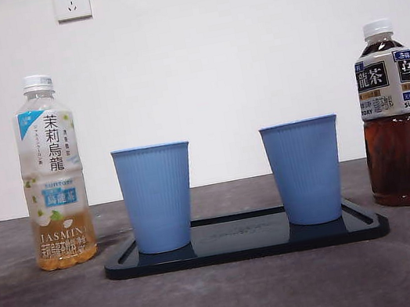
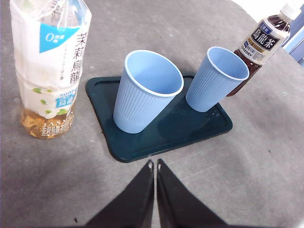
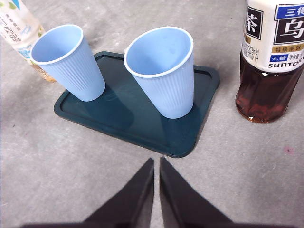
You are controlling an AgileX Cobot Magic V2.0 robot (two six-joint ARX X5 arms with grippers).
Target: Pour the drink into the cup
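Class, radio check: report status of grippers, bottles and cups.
Left gripper and right gripper shut, holding nothing. Jasmine tea bottle and oolong tea bottle capped, flanking tray. Both cups empty, unobstructed.

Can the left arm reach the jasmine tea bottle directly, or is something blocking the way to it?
Probably yes. The jasmine tea bottle stands alone on the table beside the tray, with nothing between it and the left tool, which is shut now.

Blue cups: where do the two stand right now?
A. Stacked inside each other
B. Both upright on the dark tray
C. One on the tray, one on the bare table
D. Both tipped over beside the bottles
B: the left blue cup and the right blue cup both stand upright and apart on the dark tray, between the two bottles.
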